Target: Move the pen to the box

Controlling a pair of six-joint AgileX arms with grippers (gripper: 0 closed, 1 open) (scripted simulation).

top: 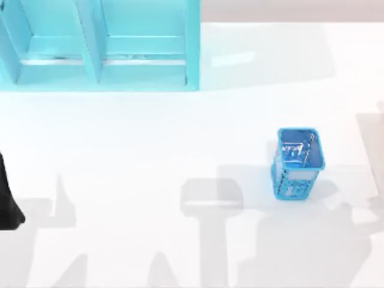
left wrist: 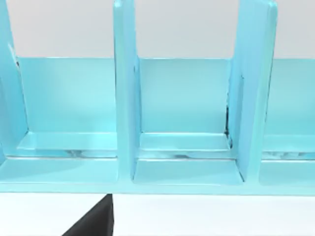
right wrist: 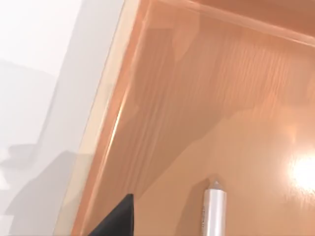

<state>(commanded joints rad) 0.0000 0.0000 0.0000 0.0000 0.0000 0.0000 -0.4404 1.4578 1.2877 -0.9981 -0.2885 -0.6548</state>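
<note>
The pen (right wrist: 214,211) shows as a slim silver-grey barrel with a tapered tip, over the orange-brown wooden floor of the box (right wrist: 206,98). Its shadow falls on the floor just beside it. The box's pale rim (right wrist: 106,108) runs slantwise next to the white table. A black part of my right gripper (right wrist: 115,219) juts in beside the pen, above the box's inner wall. Whether the pen is held or lies on the floor, I cannot tell. My left arm (top: 7,204) is parked at the table's left edge, its gripper (left wrist: 93,223) facing the blue shelf.
A light blue shelf unit (top: 99,45) with upright dividers (left wrist: 125,93) stands at the back left. A blue mesh cup (top: 297,162) stands upright on the right half of the white table. Arm shadows fall across the front of the table.
</note>
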